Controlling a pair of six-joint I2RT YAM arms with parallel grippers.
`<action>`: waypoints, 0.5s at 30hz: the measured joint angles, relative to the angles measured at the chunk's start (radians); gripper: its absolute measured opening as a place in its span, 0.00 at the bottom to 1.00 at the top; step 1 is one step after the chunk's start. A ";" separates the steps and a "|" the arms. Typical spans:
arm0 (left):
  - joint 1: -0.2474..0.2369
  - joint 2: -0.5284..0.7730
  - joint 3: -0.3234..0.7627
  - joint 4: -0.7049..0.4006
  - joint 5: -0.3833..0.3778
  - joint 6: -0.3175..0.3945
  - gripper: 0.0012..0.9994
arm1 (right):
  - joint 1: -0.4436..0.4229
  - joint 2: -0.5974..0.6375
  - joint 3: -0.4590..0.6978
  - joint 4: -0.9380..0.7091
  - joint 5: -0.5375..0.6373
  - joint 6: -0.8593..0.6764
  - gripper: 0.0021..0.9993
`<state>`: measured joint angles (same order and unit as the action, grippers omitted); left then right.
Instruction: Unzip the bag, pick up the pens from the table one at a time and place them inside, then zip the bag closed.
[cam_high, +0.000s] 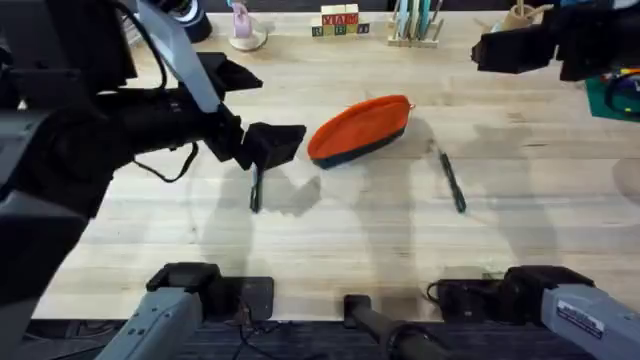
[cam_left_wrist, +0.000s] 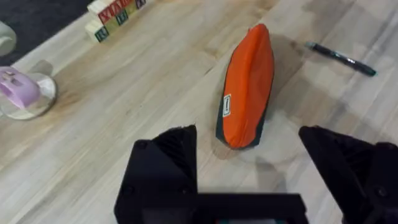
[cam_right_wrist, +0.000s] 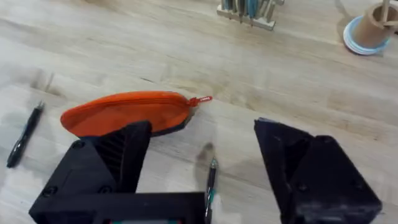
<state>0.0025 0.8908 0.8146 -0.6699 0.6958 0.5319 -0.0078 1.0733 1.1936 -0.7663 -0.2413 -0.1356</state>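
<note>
While our arms hang above the tabletop (cam_high: 380, 250), we find the bag (cam_high: 361, 131) lying zipped, with no pen inside. Nearest our bases, one pen (cam_high: 255, 190) lies just beside the bag's left end and the other pen (cam_high: 453, 182) lies off its right end, both clear of the fabric. Our left hand (cam_high: 270, 146) hovers close to that left end, fingers spread apart and empty; from its wrist view the bag's long axis runs straight away from the hand. Beyond the bag, our right hand (cam_right_wrist: 202, 180) sits farther off, fingers also parted and empty. We judge the left hand nearer for steadying, while the red zipper pull (cam_right_wrist: 202, 99) sits at the right end.
</note>
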 joint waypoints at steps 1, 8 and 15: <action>0.000 0.013 0.000 0.000 0.000 0.005 0.99 | 0.000 0.000 0.000 0.002 0.000 0.000 1.00; -0.011 0.152 0.000 0.000 0.047 0.089 1.00 | 0.000 0.000 0.001 0.002 0.000 0.000 1.00; -0.058 0.284 0.000 0.008 0.072 0.195 1.00 | 0.000 0.000 0.001 0.002 0.000 0.000 1.00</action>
<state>-0.0559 1.1745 0.8146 -0.6616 0.7674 0.7270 -0.0078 1.0733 1.1942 -0.7643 -0.2413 -0.1360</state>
